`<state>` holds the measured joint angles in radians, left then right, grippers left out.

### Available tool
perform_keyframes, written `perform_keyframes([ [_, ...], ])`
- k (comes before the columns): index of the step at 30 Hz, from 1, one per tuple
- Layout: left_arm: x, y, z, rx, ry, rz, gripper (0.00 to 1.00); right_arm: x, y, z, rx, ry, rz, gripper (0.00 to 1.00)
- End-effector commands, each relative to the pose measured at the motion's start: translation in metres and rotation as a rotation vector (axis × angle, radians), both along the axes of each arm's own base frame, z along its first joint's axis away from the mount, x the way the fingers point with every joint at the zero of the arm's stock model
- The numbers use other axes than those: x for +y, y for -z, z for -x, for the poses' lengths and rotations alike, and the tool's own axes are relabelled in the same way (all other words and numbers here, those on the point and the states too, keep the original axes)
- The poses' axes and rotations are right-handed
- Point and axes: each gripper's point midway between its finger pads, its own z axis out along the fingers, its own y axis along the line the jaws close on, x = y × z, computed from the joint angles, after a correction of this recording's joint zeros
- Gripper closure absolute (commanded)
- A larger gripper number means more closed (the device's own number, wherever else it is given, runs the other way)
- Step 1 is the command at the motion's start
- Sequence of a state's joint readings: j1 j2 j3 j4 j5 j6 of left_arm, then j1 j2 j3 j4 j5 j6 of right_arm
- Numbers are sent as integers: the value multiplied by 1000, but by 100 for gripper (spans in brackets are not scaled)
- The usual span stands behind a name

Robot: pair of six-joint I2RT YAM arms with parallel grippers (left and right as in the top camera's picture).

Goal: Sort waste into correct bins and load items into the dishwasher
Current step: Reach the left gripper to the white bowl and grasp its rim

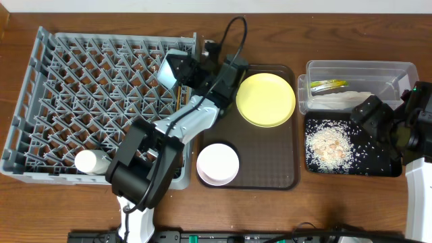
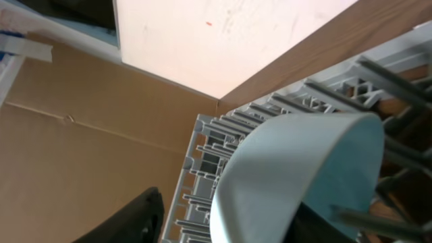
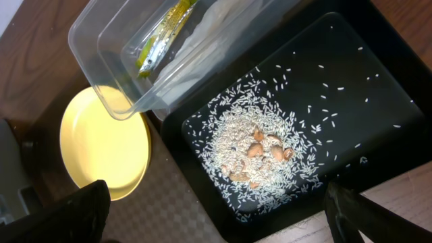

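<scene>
The light blue bowl (image 1: 170, 67) stands on its edge among the pegs at the right side of the grey dishwasher rack (image 1: 88, 88). My left gripper (image 1: 183, 71) straddles the bowl's (image 2: 297, 169) rim with its jaws open, and the left finger (image 2: 131, 219) is clear of it. The yellow plate (image 1: 265, 99) and the pink bowl (image 1: 217, 163) lie on the brown tray. A wrapper (image 3: 162, 37) and a napkin (image 3: 202, 47) sit in the clear tub (image 1: 378, 71). Rice scraps (image 3: 256, 152) lie in the black tray (image 1: 371, 158). My right gripper (image 3: 219, 209) hangs open and holds nothing above that tray.
The dark brown serving tray (image 1: 270, 162) lies between the rack and the two bins. A white cup-like object (image 1: 91, 162) lies at the middle of the rack's front edge. The wooden table's back edge and a cardboard wall (image 2: 81, 155) stand just beyond the rack.
</scene>
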<state>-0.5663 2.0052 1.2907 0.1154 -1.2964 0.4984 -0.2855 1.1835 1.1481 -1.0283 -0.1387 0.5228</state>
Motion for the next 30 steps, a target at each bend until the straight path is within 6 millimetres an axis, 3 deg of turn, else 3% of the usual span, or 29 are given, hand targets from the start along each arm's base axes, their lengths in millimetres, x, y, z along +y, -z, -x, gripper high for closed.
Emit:
perform_keyframes([
  [1,-9,-16,7,-52,-1,11,35,-2,-2,1,-7,12,0,1],
  [4,-22,-20,11,-59,29,17,25,-2,-2,1,-7,12,0,1],
  [8,-40,-26,17,-77,69,32,20,-2,-2,1,-7,12,0,1],
  [17,-67,-61,34,-227,132,193,17,-2,-2,1,-7,12,0,1],
  [20,-77,-62,40,-218,194,289,17,-2,-2,1,-7,12,0,1],
  [23,-92,-41,52,-105,286,500,17,-2,-2,1,-7,12,0,1],
  [26,-117,-15,78,91,349,828,17,-2,-2,1,-7,12,0,1],
  [30,-138,-14,111,256,374,1116,17,-2,-2,1,-7,12,0,1],
])
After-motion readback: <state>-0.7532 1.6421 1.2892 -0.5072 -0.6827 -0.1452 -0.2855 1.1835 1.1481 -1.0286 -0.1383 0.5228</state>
